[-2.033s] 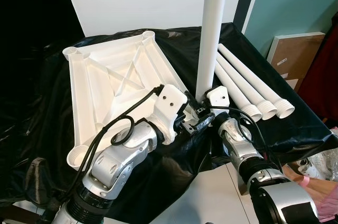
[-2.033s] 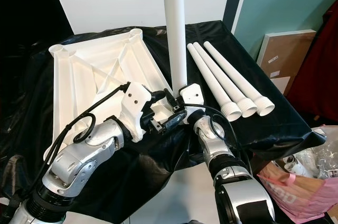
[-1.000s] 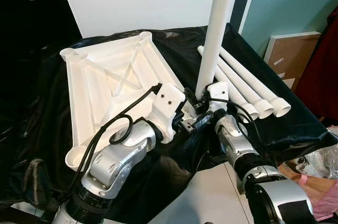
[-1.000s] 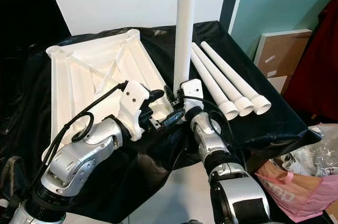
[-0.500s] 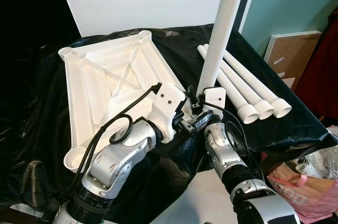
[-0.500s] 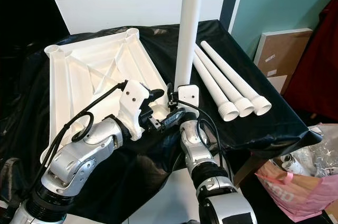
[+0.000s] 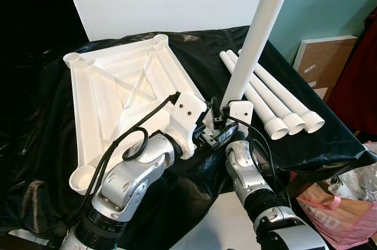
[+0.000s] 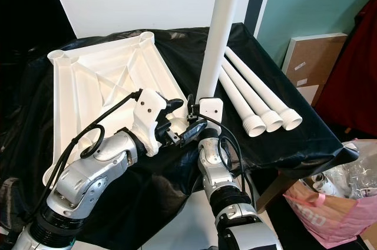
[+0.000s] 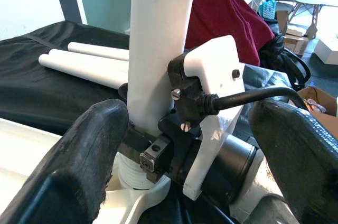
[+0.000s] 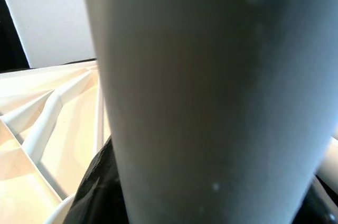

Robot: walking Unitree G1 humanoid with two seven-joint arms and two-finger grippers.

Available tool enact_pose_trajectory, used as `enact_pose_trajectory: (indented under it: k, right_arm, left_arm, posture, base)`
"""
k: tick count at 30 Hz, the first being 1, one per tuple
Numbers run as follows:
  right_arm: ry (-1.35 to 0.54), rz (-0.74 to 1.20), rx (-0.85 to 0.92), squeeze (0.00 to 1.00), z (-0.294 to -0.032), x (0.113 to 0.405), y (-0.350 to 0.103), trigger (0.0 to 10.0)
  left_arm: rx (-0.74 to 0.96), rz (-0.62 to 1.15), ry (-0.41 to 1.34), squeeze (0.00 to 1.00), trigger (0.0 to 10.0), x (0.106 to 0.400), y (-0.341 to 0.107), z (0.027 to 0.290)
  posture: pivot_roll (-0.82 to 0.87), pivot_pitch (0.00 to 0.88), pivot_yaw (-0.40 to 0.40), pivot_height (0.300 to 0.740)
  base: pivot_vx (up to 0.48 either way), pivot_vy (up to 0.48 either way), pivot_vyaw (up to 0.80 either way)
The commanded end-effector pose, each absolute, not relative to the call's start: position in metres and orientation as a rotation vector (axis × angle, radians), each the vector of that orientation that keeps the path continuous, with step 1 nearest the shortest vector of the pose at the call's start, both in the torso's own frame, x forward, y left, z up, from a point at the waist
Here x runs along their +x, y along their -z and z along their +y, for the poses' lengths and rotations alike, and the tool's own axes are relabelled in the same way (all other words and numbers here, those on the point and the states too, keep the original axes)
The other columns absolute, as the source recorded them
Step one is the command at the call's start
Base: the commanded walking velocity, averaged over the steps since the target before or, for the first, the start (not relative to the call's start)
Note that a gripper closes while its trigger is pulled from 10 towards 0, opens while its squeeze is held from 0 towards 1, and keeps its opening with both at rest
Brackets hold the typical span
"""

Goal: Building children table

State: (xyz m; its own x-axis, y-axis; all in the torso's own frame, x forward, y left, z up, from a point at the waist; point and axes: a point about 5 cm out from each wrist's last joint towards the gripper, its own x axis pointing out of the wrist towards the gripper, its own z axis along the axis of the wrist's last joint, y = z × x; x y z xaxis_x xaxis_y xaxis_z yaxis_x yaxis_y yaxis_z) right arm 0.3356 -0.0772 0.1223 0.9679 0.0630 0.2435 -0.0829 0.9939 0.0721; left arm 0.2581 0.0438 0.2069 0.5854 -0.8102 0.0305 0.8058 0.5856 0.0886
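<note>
Here, R gripper (image 9: pixel 138 142) fingers clamp a white leg (image 7: pixel 259 32) near its base, leg tilted over the upturned tabletop (image 7: pixel 118 91) corner socket. L gripper (image 9: pixel 185 145) fingers spread apart beside it; 3 spare legs (image 7: pixel 277 99) on the worktop (image 7: pixel 330 138).

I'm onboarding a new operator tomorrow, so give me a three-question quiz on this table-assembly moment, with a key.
1. True or false: the white leg held by the right claw stands perfectly upright.
2. How many loose legs lie on the black cloth?
A. two B. three C. four
3. Fill in: the held leg's threaded end sits at a corner socket of the upturned white ____.

Key: 1. False; it leans toward the robot's right. 2. B. 3. tabletop. The left claw is open beside the leg.
</note>
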Motion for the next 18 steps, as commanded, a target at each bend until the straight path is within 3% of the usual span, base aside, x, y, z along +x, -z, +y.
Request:
enact_pose_trajectory:
  k: [1,8,18]
  right_arm:
    - [-0.069,-0.123,0.067,0.00,-0.075,0.328,-0.098,10.0]
    - [-0.217,-0.177,-0.099,0.00,-0.070,0.322,-0.096,10.0]
    - [-0.248,-0.117,-0.012,0.00,-0.080,0.322,-0.086,10.0]
  left_arm:
    - [0.069,-0.071,0.969,0.00,10.0,0.256,-0.207,0.045]
    - [0.065,-0.076,0.964,0.00,10.0,0.257,-0.208,0.044]
    - [0.062,-0.074,0.955,0.00,10.0,0.258,-0.208,0.046]
  posture:
    - [0.03,0.035,-0.027,0.740]
    - [0.03,0.043,-0.032,0.740]
    - [0.03,0.054,-0.035,0.740]
  base:
    - [0.000,0.000,0.00]
    - [0.000,0.000,0.00]
    - [0.000,0.000,0.00]
